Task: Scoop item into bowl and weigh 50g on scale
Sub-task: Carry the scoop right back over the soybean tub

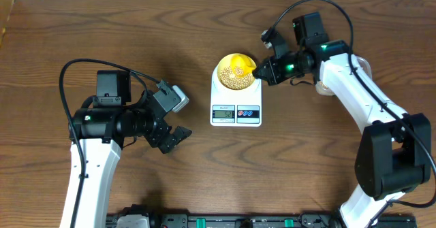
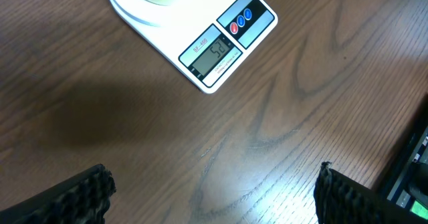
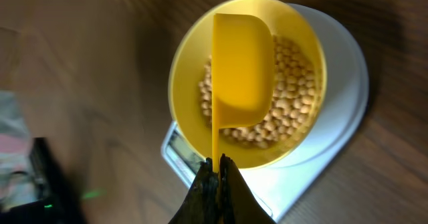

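1. The bowl sits on the scale, so the beans inside it register on the display.
2. The right gripper pinches the scoop by its thin handle and holds it tipped over the bowl, probably to empty it.
3. The left gripper hangs spread and empty, apart from the scale, where it cannot disturb the reading.

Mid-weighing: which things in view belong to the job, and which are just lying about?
In the job: small beige beans; round pale yellow bowl holding them; white digital kitchen scale under it; yellow plastic scoop, clamped in the right gripper.
Not in use: left gripper, open and empty; black equipment rail at the near edge.
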Action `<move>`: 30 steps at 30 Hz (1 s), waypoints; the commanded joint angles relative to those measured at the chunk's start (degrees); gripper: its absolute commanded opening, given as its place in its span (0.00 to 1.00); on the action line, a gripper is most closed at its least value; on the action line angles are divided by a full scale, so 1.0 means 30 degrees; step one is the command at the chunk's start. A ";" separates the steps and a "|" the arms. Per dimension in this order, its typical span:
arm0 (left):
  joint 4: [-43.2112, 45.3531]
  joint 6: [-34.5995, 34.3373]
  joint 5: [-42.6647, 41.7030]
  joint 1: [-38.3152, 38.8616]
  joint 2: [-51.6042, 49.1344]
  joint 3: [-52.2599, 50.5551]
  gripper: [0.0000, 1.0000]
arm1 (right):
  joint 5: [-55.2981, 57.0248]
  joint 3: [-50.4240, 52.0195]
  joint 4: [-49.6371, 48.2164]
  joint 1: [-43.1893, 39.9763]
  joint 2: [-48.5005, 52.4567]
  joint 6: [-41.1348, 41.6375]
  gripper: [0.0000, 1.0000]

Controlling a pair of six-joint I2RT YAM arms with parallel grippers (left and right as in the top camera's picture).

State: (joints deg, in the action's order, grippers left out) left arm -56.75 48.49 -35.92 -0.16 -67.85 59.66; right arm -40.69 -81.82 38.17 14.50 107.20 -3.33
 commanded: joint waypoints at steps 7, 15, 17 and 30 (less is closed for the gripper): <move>-0.0058 0.0262 -0.0313 -0.0066 -0.0066 0.0444 0.98 | -0.4801 -0.0481 0.0015 -0.2208 -0.1005 0.2630 0.01; -0.0058 0.0262 -0.0313 -0.0066 -0.0066 0.0444 0.98 | -0.3592 -0.0481 0.2943 -0.4816 -0.1661 0.3089 0.01; -0.0058 0.0262 -0.0313 -0.0066 -0.0066 0.0444 0.98 | -0.3410 -0.0481 0.3541 -0.5348 -0.1756 0.3082 0.01; -0.0058 0.0262 -0.0313 -0.0066 -0.0066 0.0444 0.98 | -0.3410 -0.0474 0.7883 -0.9173 -0.2783 -0.0401 0.01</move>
State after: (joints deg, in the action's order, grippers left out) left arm -56.75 48.49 -35.92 -0.16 -67.83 59.66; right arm -50.17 -82.30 60.16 -10.52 101.47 0.56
